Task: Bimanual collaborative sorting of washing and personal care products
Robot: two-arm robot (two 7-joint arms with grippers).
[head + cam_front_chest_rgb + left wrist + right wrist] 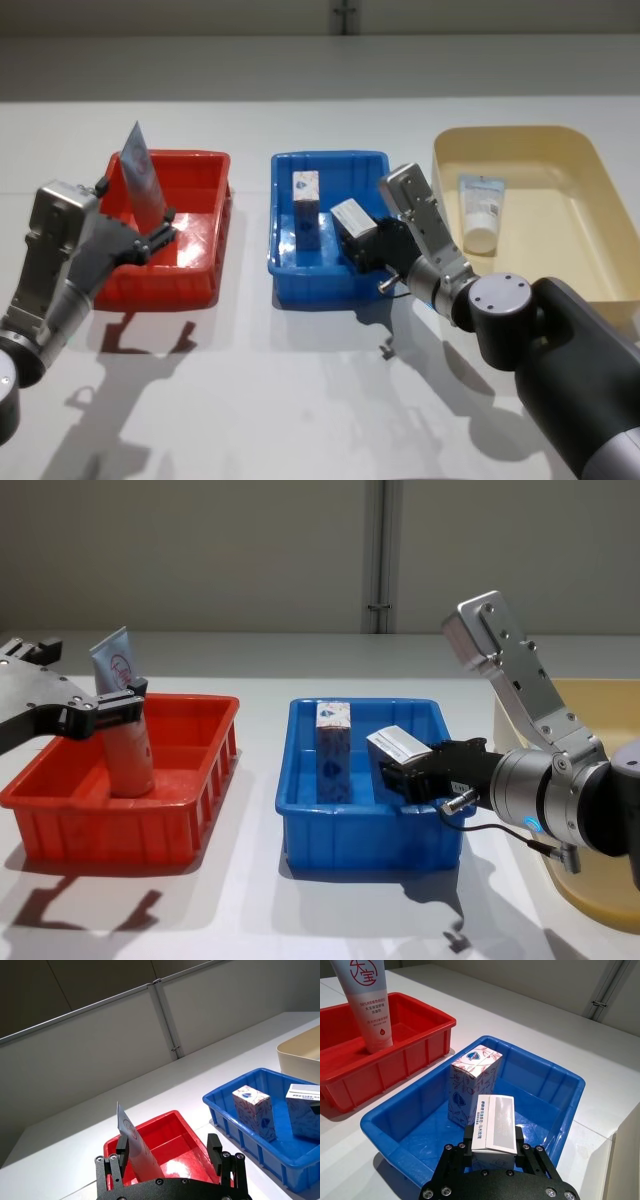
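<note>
**Two tubes, two cartons, three bins**

From the head view we count three bins in a row on the white tabletop (300, 400): a red bin (200, 260) on the left, a blue bin (285, 280) in the middle and a beige bin (600, 200) on the right. We count two tubes. One tube (143, 185) stands upright in the red bin, beside the open left gripper (150, 235). The second tube (481, 210) lies flat in the beige bin, cap toward us. We count two cartons as well, both at the blue bin: a standing carton (306, 208) upright on its floor, and a tilted carton (352, 218) just beside it, gripped by the right gripper (362, 240).

In the left wrist view we see the left gripper's fingers (123, 1152) wide open beside the upright tube, with the red bin beneath and both cartons farther off in the blue bin.

In the right wrist view the right gripper's jaws are closed on the tilted carton, white face up, above the blue bin's floor. The standing carton is just behind it; we cannot tell whether they touch. The upright tube stands in the red bin, cap end down.

From the chest view the upright tube's lower end sits inside the red bin's walls, and the tilted carton leans near the standing carton, within the blue bin.
</note>
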